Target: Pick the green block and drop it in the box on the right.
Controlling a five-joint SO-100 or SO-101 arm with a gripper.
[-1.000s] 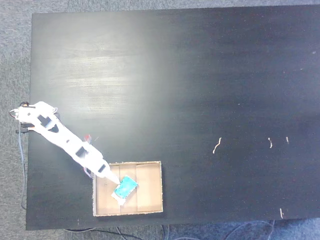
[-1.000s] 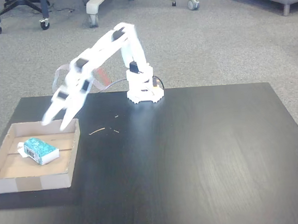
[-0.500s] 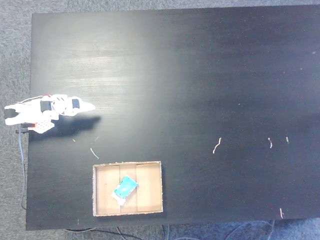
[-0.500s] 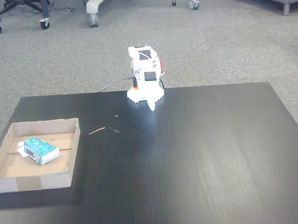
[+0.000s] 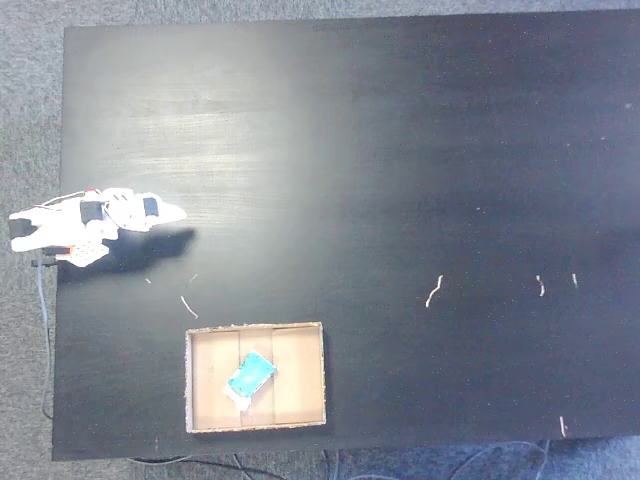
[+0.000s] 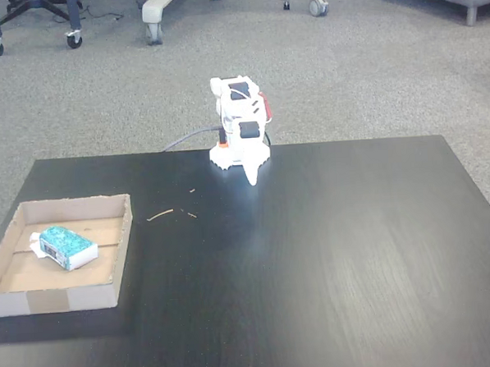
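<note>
The green block (image 5: 250,377) already lies inside the box (image 5: 305,375) on the tabletop (image 5: 400,150), so the folded arm's hand (image 6: 251,180), fingers apparently pressed together, should simply rest clear.

Black wood-grain rectangular table (image 5: 400,150) (image 6: 331,253). Shallow tan cardboard box (image 5: 310,375) (image 6: 62,296) on it; pale thin scraps (image 5: 433,291) well right of box (overhead).

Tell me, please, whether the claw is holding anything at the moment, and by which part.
Nothing is held: the claw is folded back at the arm's base, and the green block lies in the box.
</note>
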